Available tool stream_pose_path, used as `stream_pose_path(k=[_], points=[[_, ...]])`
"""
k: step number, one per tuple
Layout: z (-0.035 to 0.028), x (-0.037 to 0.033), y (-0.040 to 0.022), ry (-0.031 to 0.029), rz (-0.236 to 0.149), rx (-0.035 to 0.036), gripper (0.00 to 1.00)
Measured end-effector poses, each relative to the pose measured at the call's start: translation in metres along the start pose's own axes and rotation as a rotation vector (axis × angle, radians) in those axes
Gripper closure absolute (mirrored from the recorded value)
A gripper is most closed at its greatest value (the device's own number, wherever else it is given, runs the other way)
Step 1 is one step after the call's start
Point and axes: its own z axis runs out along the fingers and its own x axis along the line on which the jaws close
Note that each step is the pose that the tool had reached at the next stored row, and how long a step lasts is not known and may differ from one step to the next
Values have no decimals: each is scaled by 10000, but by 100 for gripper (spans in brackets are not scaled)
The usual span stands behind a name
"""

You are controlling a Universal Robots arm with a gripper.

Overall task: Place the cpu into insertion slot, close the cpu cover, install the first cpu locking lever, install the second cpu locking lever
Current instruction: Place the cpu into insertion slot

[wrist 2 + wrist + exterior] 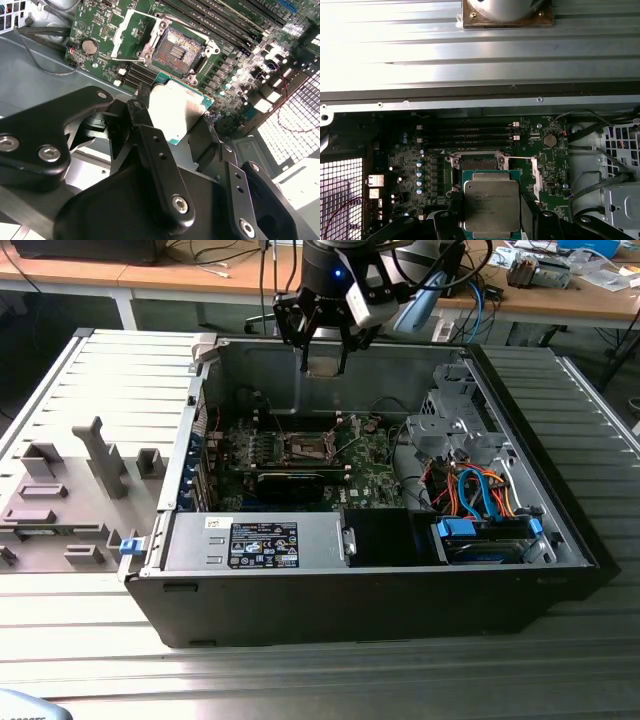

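In the exterior view's upper middle the pincer (325, 364) holds the cpu (491, 205) flat, apparently to keep it parallel to the open insertion slot (479, 162).

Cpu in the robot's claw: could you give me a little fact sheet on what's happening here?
holder: gripper, shut on the cpu
cpu position: held in the air above the green circuit board, not yet seated
insertion slot: empty, contacts exposed
cpu cover: swung open beside the slot
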Motion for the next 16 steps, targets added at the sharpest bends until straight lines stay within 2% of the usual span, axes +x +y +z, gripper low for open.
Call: stream_pose_path(k=[10, 16], points=[[7, 0, -1, -1, 14, 0, 45], [8, 0, -1, -19, 212, -4, 45]])
